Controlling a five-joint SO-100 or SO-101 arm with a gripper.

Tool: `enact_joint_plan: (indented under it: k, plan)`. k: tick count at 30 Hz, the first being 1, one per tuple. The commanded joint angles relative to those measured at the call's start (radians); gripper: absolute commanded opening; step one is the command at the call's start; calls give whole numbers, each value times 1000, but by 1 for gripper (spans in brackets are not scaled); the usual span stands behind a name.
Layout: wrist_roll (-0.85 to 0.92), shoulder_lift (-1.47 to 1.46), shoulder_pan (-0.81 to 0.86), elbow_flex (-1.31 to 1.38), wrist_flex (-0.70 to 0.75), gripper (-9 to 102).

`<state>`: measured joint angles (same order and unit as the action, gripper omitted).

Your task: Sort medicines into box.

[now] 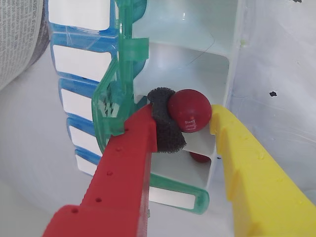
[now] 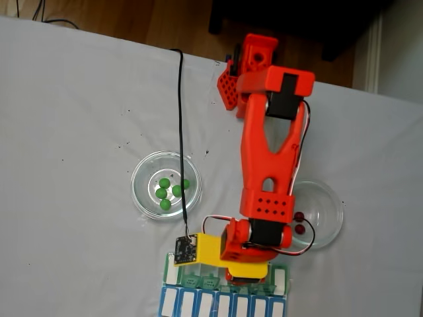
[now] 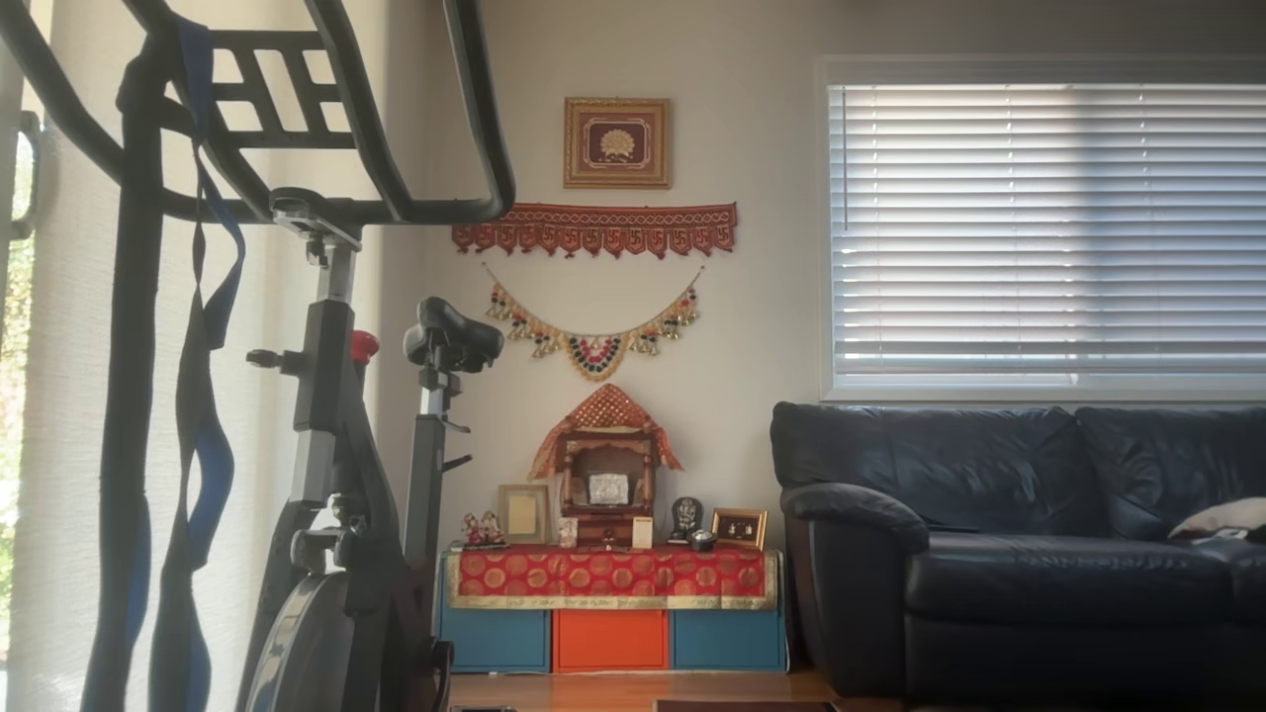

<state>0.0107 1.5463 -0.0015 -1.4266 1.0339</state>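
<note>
Tool found closed on a dark red ball, the ball pinched between a dark foam pad on the red finger and the tip of the yellow finger; the foam presumably serves to keep so small and glossy a ball from slipping. Wrist view shows the ball held directly above an open white compartment of the pill organiser, whose translucent green flap lid stands upright to leave the mouth clear. Another dark red ball lies lower down in a compartment beneath the tool; whether it shares the compartment under the held ball cannot be told. The adjoining blue-lidded row has its lids down. Fixed view shows the arm reaching across the white worktop to the organiser at the lower edge, tool pointing down over the green row. Behind it stand two clear glass dishes: one dish holding five green balls, the other dish holding two red balls. Colours are kept in separate dishes, evidently as supply for sorting. Judgement: the step in hand is release of the red ball into the compartment; the task appears partly done, with green balls not yet taken. The remaining camera faces a sofa and exercise bike, unrelated to the work
</note>
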Motion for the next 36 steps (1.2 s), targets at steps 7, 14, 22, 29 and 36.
enact_joint_plan:
  k: [7, 14, 22, 29, 36]
  plan:
    - [8, 63, 61, 100, 15, 1]
    - [-12, 91, 66, 54, -11, 1]
    - [-25, 138, 71, 0, 3, 1]
    - [-41, 158, 66, -31, 17, 1]
    - [-32, 149, 84, -25, 17, 1]
